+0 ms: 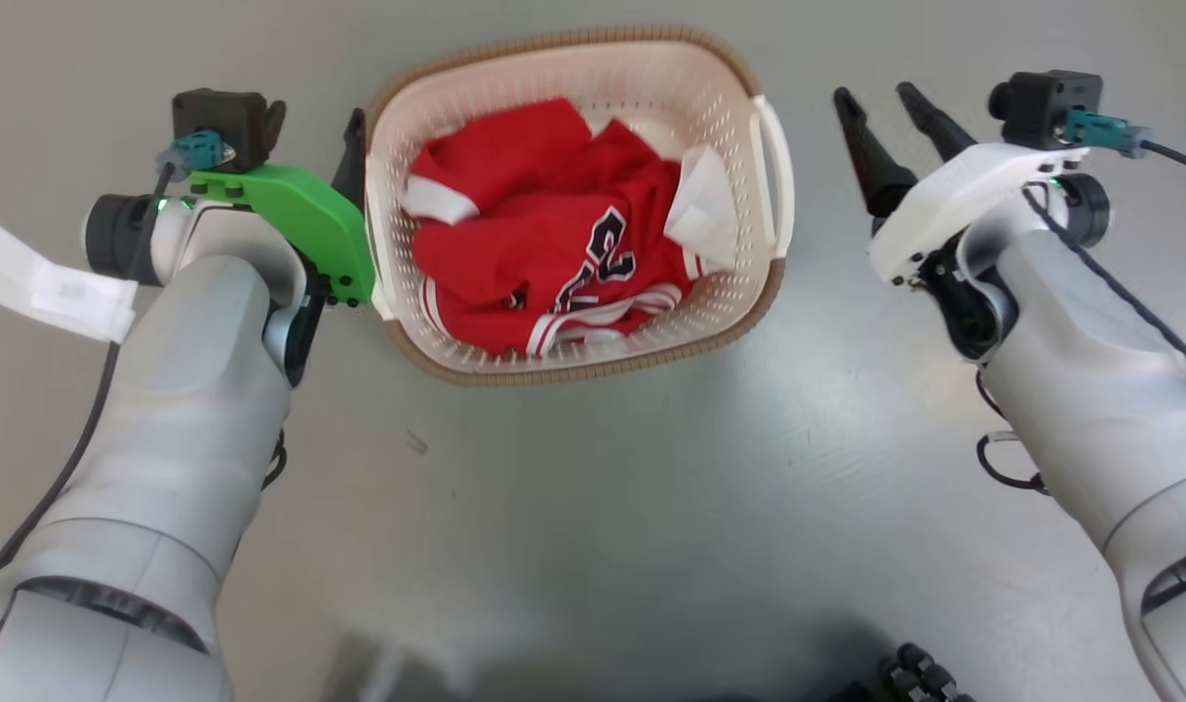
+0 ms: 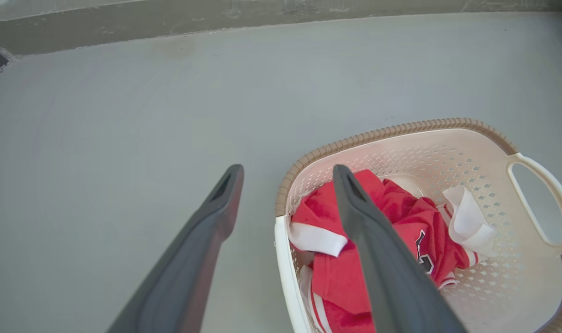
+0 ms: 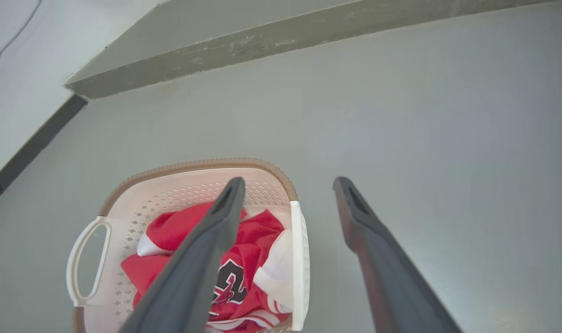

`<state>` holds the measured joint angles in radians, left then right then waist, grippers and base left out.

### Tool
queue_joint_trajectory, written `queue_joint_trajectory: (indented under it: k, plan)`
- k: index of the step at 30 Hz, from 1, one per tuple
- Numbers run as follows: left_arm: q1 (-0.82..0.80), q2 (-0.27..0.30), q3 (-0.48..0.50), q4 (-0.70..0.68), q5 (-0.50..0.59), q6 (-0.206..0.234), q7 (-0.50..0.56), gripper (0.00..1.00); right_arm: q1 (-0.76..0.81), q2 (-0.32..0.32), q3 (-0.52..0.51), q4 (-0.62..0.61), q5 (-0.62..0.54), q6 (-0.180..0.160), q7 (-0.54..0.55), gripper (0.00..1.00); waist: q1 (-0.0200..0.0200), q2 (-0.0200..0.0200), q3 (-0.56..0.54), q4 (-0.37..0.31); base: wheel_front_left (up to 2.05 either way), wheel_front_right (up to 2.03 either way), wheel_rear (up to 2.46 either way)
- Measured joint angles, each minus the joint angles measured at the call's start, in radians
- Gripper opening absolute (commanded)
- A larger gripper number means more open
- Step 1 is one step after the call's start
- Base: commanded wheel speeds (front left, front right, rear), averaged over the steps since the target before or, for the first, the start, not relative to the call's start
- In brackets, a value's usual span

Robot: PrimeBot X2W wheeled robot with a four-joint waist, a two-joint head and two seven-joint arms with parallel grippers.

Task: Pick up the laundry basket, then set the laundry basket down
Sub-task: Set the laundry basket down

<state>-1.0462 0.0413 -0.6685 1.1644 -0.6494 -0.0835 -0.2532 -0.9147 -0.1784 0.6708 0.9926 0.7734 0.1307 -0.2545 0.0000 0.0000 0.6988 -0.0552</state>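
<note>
Head view is showing the laundry basket (image 1: 725, 136) sitting on the grey floor (image 1: 593, 487), a red jersey (image 1: 544, 244) lying inside. The left gripper (image 2: 286, 170) is gaping wide just outside the basket's left rim, gripping nothing; the right gripper (image 1: 874, 93) is hanging open, empty, just beside the right handle (image 1: 778, 175).

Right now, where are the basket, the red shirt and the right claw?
laundry basket (image 1: 593, 73), head view, far cream wall.
red shirt (image 1: 491, 244), head view, middle of the cloth.
right gripper (image 1: 873, 94), head view, between its fingertips.
</note>
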Motion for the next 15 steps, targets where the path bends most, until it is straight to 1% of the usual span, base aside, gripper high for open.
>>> queue_joint_trajectory:
  k: [2, 3, 5, 8, 11, 15]
  plan:
    - [0.013, 0.016, 0.013, -0.046, 0.007, 0.016, 0.0, 1.0, 0.01, -0.015, -0.026, -0.021, -0.004, 0.0, 0.0, 1.0, 0.0, 0.0, -0.037, -0.002, 0.0, 0.0, 0.0]
    - [0.013, 0.016, 0.013, -0.046, 0.007, 0.016, 0.0, 1.0, 0.01, -0.015, -0.026, -0.021, -0.004, 0.0, 0.0, 1.0, 0.0, 0.0, -0.037, -0.002, 0.0, 0.0, 0.0]
    - [0.019, 0.029, 0.03, -0.104, 0.014, 0.029, 0.0, 1.0, 0.016, -0.029, -0.064, -0.069, -0.016, -0.001, 0.0, 1.0, 0.0, 0.0, -0.062, -0.004, 0.0, 0.0, 0.0]
    - [0.027, 0.049, 0.06, -0.182, 0.038, 0.051, 0.0, 1.0, 0.018, -0.043, -0.116, -0.142, -0.04, -0.019, 0.0, 1.0, 0.0, 0.0, -0.1, -0.006, 0.0, 0.0, 0.0]
    - [0.06, 0.066, 0.083, -0.25, 0.06, 0.068, 0.0, 1.0, 0.04, -0.05, -0.152, -0.2, -0.065, -0.03, 0.0, 1.0, 0.0, 0.0, -0.138, -0.009, 0.0, 0.0, 0.0]
    - [0.117, 0.078, 0.108, -0.341, 0.089, 0.102, 0.0, 1.0, 0.098, -0.064, -0.188, -0.266, -0.117, -0.06, 0.0, 1.0, 0.0, 0.0, -0.189, -0.013, 0.0, 0.0, 0.0]
